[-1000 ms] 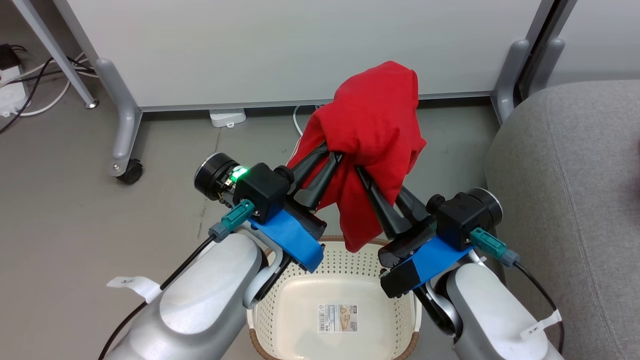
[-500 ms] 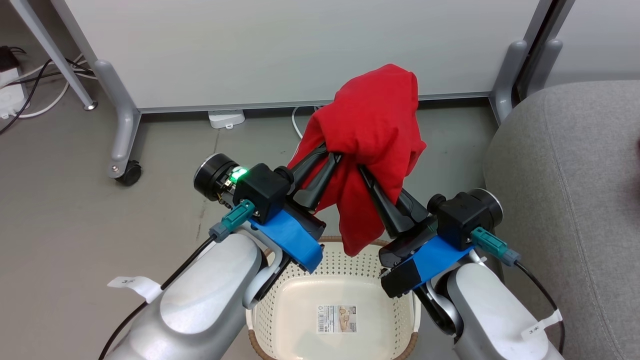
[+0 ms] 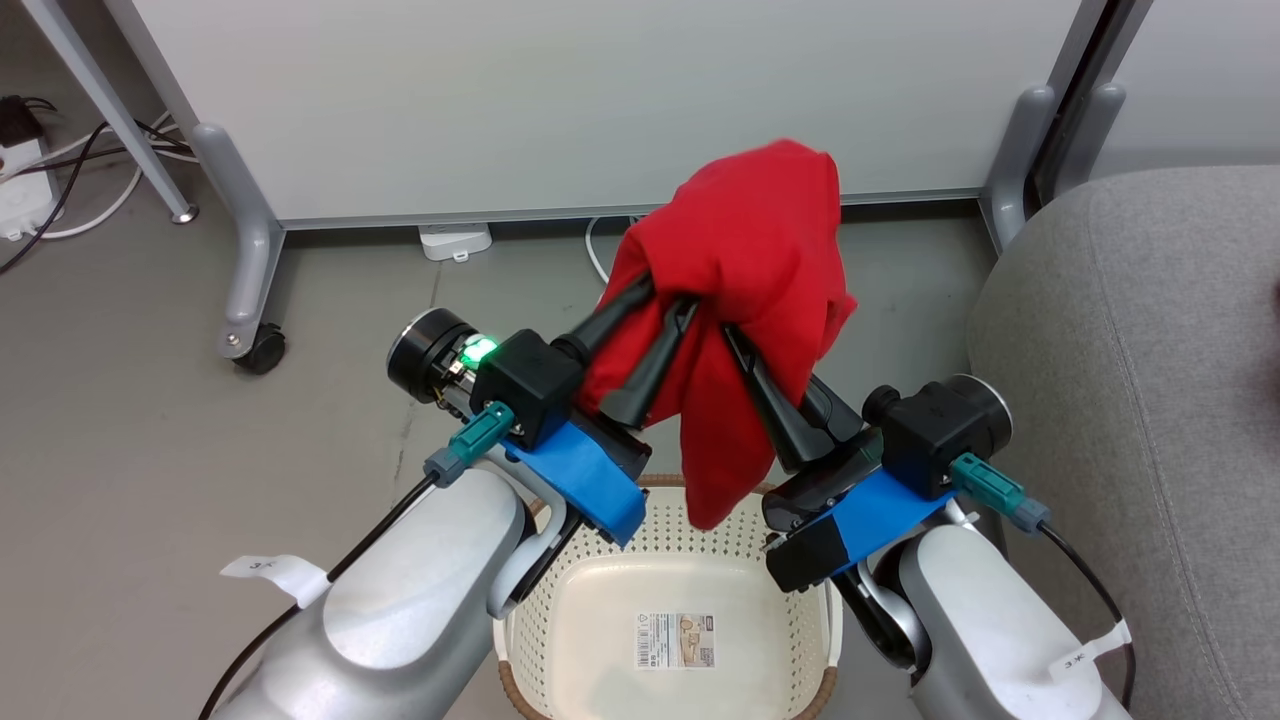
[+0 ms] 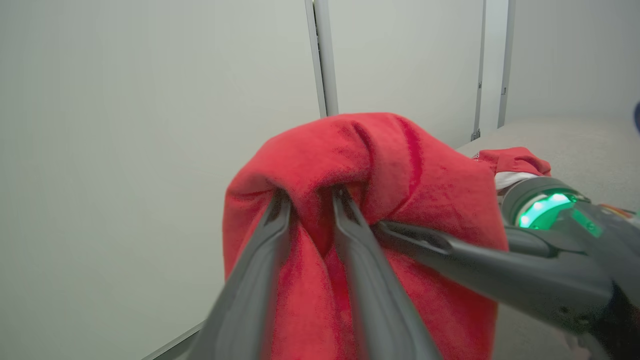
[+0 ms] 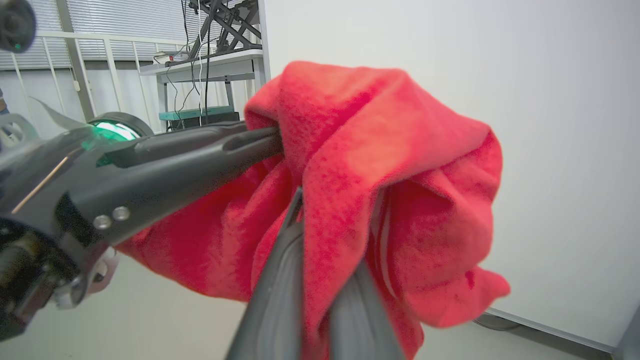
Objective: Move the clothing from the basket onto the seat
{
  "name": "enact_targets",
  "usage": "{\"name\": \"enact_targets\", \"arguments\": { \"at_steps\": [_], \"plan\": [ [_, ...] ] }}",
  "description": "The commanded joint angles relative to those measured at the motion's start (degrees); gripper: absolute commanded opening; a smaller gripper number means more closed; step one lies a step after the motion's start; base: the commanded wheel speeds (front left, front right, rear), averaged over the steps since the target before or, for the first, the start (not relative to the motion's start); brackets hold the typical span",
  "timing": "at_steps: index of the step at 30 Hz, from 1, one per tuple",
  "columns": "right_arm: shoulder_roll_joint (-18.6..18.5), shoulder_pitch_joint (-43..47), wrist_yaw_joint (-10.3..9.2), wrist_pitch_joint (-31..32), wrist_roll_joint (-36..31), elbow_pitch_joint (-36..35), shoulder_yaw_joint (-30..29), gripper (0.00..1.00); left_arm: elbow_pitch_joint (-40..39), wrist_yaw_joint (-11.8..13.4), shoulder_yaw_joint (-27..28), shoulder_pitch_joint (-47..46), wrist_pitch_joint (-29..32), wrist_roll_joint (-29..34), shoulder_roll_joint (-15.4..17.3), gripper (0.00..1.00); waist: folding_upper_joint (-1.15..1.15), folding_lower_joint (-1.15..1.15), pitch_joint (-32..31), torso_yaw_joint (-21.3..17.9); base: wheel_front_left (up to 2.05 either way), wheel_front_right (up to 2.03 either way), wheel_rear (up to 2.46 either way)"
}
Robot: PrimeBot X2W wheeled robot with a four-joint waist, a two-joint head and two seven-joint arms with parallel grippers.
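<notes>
You have the red garment (image 3: 750, 230) hoisted in the air above the basket (image 3: 590, 600), clear of its rim, with the seat (image 3: 1130, 350) off to your right. Your right gripper (image 3: 735, 340) is clamped tight on the cloth. Your left gripper (image 3: 668, 296) has its fingers parted, with a fold of the fabric sitting between the tips. A second red garment with white trim (image 4: 510, 162) lies on the seat.

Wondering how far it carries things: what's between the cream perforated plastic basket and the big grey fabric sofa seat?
In the head view: a strip of grey floor, with the robot's pale right forearm over it.
</notes>
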Motion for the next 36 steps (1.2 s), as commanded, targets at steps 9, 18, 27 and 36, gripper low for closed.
{"name": "enact_targets", "arguments": {
  "at_steps": [9, 18, 27, 36],
  "plan": [
    [-0.11, 0.97, 0.03, -0.02, -0.27, -1.00, -0.90, 0.00, -0.27, 0.39, 0.37, 0.37, -0.26, 0.69, 0.13, 1.00, 0.00, 0.00, 0.54, 0.22, 0.00, 0.00, 0.00],
    [-0.11, 1.23, 0.03, -0.03, -0.84, -1.50, -2.70, 0.00, -1.19, 0.82, 1.25, 0.24, -0.26, 1.41, 0.84, 1.00, 0.00, 0.00, 1.68, -0.77, 0.00, 0.00, 0.00],
    [-0.10, 1.17, 0.03, -0.03, -2.40, -3.76, -6.07, 0.00, -1.87, 0.91, 1.52, 0.88, -0.26, 2.05, 2.27, 1.00, 0.00, 0.00, 4.13, -4.52, 0.00, 0.00, 0.00],
    [-0.11, 2.02, 0.03, -0.03, -4.70, -6.64, -9.93, 0.00, -2.16, 0.82, 1.11, 0.16, -0.26, 2.39, 3.23, 1.00, 0.00, 0.00, 6.68, -8.80, 0.00, 0.00, 0.00]
  ]
}}
